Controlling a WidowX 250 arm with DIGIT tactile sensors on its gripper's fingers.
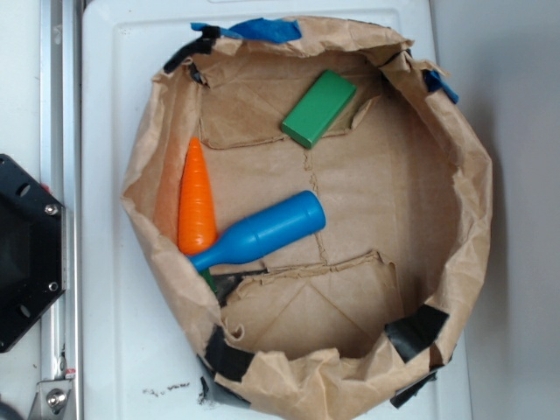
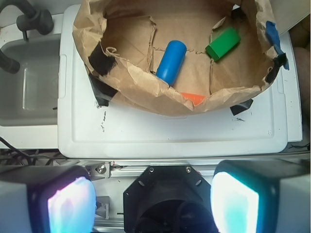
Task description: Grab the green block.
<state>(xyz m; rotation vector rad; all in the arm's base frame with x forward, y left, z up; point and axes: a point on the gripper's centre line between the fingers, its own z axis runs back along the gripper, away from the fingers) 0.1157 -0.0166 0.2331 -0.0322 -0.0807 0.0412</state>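
The green block (image 1: 318, 108) lies flat on the brown paper floor at the far side of a cut-down paper bag; in the wrist view the green block (image 2: 223, 44) is at the upper right. My gripper (image 2: 153, 199) shows only in the wrist view, where its two pale fingers (image 2: 68, 204) stand wide apart at the bottom corners with nothing between them. It hangs high above the robot base, well short of the bag and far from the block. The gripper does not show in the exterior view.
A blue bottle toy (image 1: 260, 231) and an orange carrot (image 1: 196, 197) lie in the bag beside its left wall. The bag's crumpled rim (image 1: 472, 201) stands up all round. The black robot base (image 1: 26, 254) is at the left. A sink (image 2: 29, 82) adjoins the white top (image 2: 170, 136).
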